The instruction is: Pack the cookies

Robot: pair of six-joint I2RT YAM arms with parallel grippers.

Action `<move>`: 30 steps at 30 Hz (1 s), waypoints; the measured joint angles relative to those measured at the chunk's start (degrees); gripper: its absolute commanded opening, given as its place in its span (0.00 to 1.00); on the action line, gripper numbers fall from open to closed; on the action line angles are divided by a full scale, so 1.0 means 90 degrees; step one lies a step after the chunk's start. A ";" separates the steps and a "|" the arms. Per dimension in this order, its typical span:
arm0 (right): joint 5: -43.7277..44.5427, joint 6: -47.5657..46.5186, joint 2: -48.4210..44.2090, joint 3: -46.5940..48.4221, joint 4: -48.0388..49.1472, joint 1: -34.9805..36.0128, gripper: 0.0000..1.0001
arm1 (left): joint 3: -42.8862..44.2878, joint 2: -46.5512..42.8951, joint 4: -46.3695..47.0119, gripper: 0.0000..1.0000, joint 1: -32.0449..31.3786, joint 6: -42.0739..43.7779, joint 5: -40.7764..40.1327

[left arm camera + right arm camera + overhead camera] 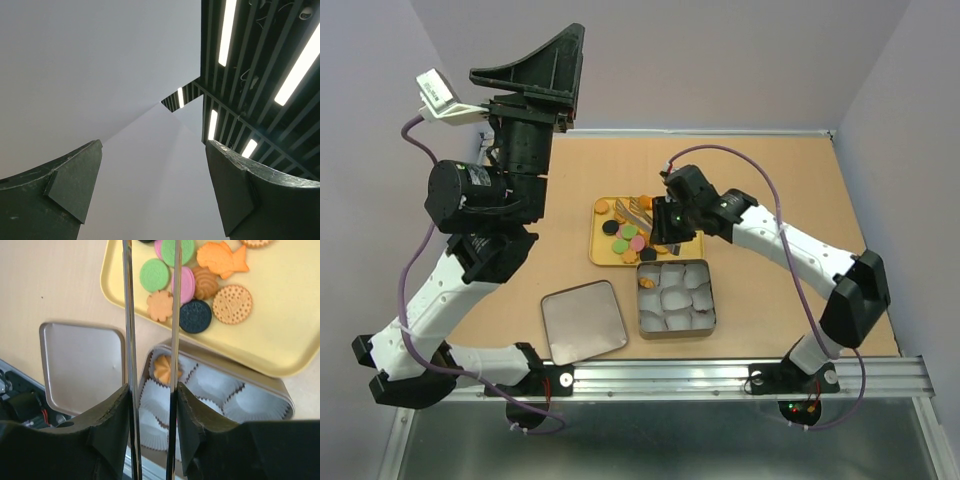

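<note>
Small flat round cookies in tan, pink, green and black lie on a yellow rectangular tray mid-desk. One orange cookie sits in a white paper cup of the square metal tin toward the near edge, with its metal lid to the left. The right gripper clamps thin metal tongs above the tray. The left gripper, raised over the far-left corner, is spread wide and holds nothing.
</note>
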 measured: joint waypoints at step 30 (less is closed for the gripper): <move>0.0629 -0.0243 0.1673 0.0935 0.0187 0.0163 0.39 | -0.1003 -0.0957 0.0712 0.99 0.0000 0.0738 -0.0877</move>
